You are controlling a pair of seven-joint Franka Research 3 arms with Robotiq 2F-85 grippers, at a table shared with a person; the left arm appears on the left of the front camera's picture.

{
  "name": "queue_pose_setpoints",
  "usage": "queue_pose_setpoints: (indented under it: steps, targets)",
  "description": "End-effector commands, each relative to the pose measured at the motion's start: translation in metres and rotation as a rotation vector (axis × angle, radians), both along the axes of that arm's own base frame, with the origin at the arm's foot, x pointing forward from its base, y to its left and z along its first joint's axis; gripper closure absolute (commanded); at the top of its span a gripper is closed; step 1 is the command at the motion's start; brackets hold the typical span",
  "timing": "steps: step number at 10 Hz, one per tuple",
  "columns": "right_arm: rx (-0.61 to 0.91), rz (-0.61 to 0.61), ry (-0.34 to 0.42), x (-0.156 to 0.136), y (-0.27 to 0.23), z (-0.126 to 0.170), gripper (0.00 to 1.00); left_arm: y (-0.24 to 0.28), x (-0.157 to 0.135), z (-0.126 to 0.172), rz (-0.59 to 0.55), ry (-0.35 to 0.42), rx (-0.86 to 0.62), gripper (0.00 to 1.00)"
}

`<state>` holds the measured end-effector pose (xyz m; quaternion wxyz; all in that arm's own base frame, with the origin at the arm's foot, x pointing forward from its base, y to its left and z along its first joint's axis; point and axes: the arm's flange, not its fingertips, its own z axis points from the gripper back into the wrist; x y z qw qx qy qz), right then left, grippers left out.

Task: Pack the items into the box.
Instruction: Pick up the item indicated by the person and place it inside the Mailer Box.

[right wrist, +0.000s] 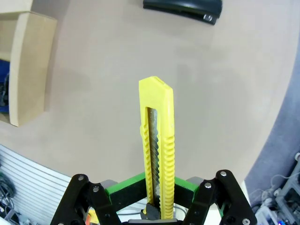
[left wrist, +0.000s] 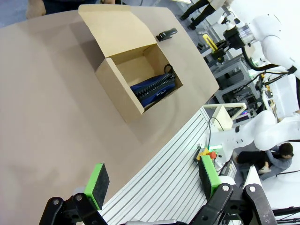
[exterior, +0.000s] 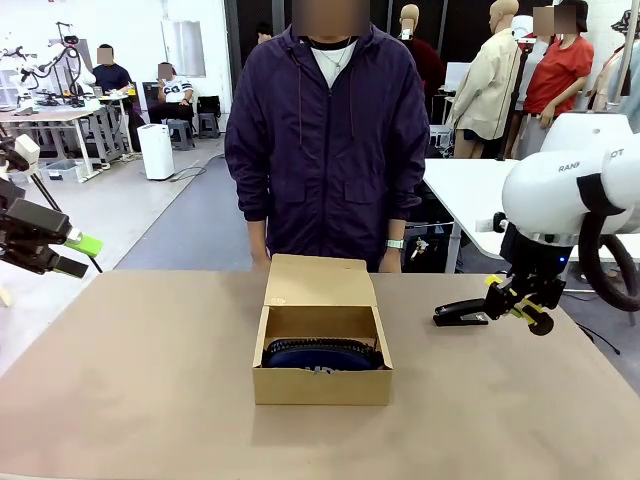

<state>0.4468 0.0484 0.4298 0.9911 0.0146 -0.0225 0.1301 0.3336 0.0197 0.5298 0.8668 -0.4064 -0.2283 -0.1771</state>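
Box [exterior: 322, 385] sits open mid-tabletop [exterior: 150, 380], its lid flap lying back toward the person [exterior: 328, 130], with the pouch [exterior: 322, 355] inside. Stapler [exterior: 462, 314] lies on the tabletop to the box's right, apart from it. Right fingers [right wrist: 129, 185] are clamped on the yellow knife [right wrist: 157, 154], raised near the stapler. Left fingers [left wrist: 97, 183] stand wide apart, holding nothing, off the tabletop's left side

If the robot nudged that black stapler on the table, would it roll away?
Probably not: the stapler lies long and low on the table, so it should slide. It looks rigid, likely keeping shape when gripped. Its glossy shell might slip.
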Motion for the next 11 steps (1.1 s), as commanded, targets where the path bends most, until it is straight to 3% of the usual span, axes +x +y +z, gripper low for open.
queue_pose_setpoints:
  steps: [1,2,9,11]
  targets:
    - [0.031,0.051,0.086,0.002,0.002,-0.023,1.0,0.002,-0.001,0.001,-0.008,0.003,0.002,0.0]
    - [0.0,0.0,0.0,0.0,0.0,0.0,1.0,0.002,-0.001,0.001,-0.008,0.003,0.002,0.0]
    - [0.0,0.008,0.008,-0.001,0.001,-0.002,1.0,0.002,-0.001,0.001,-0.008,0.003,0.002,0.0]
    - [0.027,0.135,-0.002,0.004,0.036,0.005,1.0,0.002,-0.001,0.001,-0.008,0.003,0.002,0.0]
